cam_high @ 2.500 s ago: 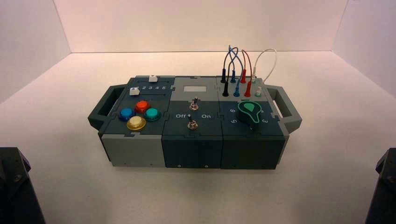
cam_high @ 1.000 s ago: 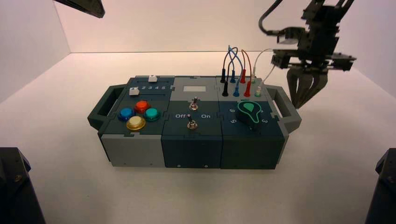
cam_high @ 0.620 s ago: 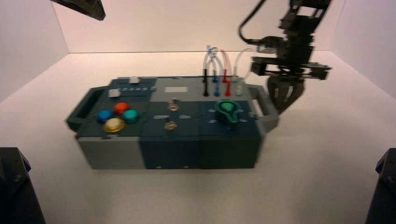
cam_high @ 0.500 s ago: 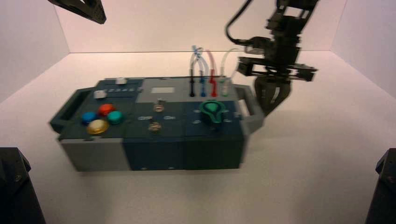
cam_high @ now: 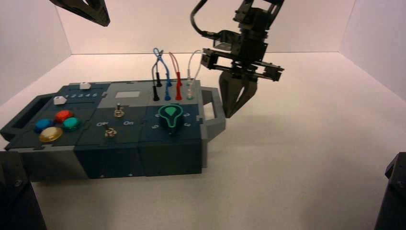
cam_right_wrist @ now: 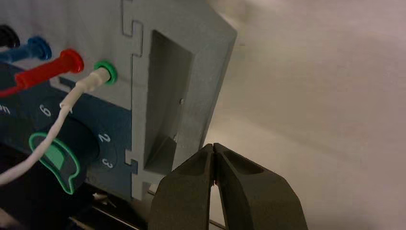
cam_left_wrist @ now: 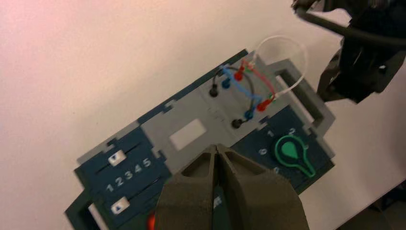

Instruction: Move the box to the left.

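Observation:
The dark-teal and grey box (cam_high: 119, 139) lies at the table's left side in the high view, its left handle at the frame edge. It bears four coloured buttons (cam_high: 55, 125), two toggle switches (cam_high: 118, 111), a green dial (cam_high: 170, 115) and plugged coloured wires (cam_high: 167, 72). My right gripper (cam_high: 231, 114) is shut and empty, its tips just beside the box's grey right handle (cam_high: 213, 109); the handle (cam_right_wrist: 179, 91) also shows in the right wrist view, next to the gripper (cam_right_wrist: 213, 145). My left gripper (cam_left_wrist: 216, 148) is shut, held high above the box (cam_left_wrist: 191, 139).
White walls enclose the white table on the back and both sides. Free table surface lies to the right of the box (cam_high: 311, 143). Dark arm bases stand at the front corners (cam_high: 14, 196).
The right gripper came down beside the right handle and swept left; the box slid left with it across the table. The left arm stayed high at the upper left.

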Controlling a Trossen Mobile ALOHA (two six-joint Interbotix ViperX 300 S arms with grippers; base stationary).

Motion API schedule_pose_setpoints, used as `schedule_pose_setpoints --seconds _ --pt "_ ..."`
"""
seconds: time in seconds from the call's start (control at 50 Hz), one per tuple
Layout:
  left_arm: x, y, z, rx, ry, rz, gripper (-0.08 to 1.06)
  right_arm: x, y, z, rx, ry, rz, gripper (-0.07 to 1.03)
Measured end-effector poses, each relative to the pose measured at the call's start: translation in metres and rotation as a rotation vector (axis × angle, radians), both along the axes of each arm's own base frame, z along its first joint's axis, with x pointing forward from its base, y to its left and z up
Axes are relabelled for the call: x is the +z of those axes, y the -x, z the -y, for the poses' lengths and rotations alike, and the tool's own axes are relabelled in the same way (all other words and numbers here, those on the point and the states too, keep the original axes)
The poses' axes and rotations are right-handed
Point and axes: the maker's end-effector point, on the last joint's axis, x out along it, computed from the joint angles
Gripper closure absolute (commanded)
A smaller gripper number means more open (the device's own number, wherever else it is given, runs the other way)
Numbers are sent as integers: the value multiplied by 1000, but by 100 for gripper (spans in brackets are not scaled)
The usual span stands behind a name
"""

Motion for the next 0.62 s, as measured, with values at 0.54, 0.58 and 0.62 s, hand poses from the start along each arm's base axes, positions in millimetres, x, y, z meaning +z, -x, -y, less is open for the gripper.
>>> schedule_pose_setpoints --seconds 0.54,0.58,0.62 --pt "1 -4 -1 12 7 14 101 80 -31 27 -12 -74 260 98" --pt "2 -5 -3 22 7 17 101 85 -31 27 -8 -80 276 98" --pt "2 -6 -4 26 9 18 101 94 -31 26 2 -90 302 98"
